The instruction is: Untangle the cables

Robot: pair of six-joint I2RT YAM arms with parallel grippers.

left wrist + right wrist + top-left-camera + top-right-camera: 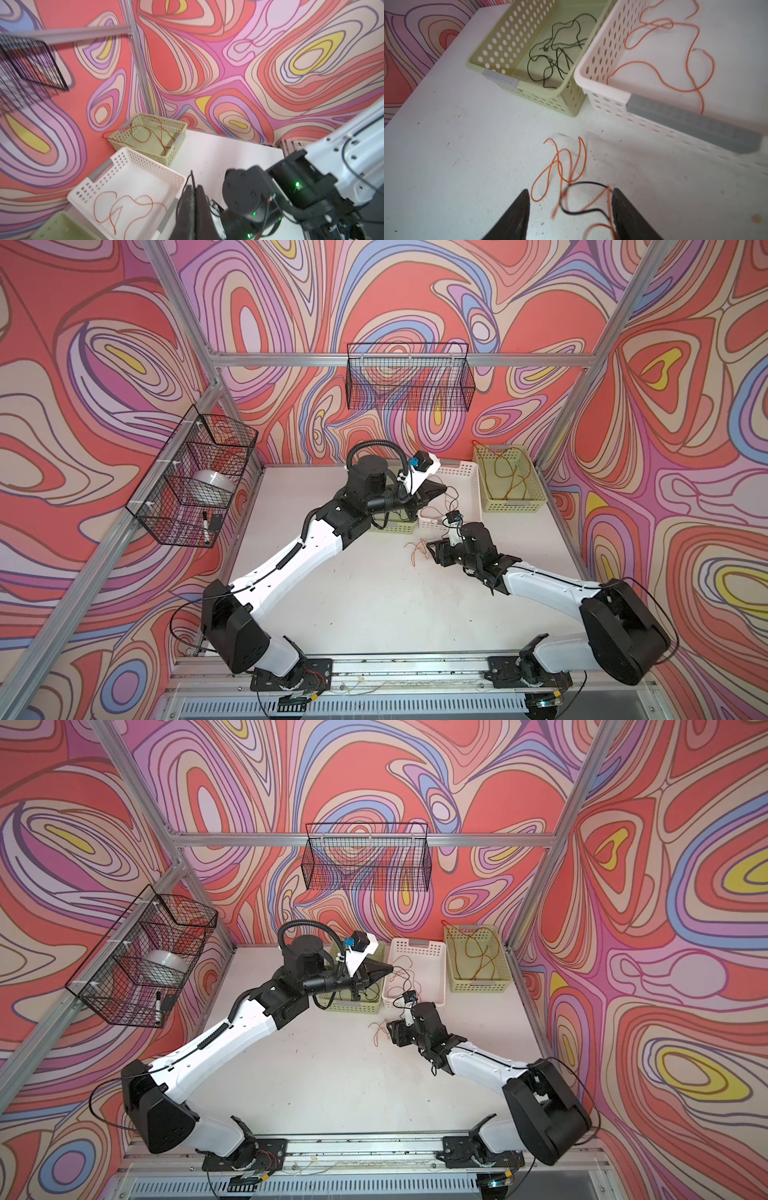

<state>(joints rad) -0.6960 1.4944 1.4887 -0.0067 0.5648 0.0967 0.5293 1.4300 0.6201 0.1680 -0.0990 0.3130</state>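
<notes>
My left gripper (193, 188) is shut on a thin dark cable (192, 176) and hangs raised over the near end of the white basket (149, 160). In both top views that dark cable (454, 498) (409, 979) curls down from the left gripper (441, 490). My right gripper (570, 189) stands open, low over a small tangle on the table: orange cable loops (560, 164) crossed by a dark cable (583, 183) that lies between the fingers (517, 214). In a top view this tangle (415, 551) lies just left of the right gripper (430, 551).
Three perforated baskets stand along the back: a green basket (500, 70) with dark cables (556, 54), the white one with an orange cable (654, 70), and a green basket (507, 506) with brown-orange cables. Wire baskets hang on the left wall (187, 489) and back wall (409, 377).
</notes>
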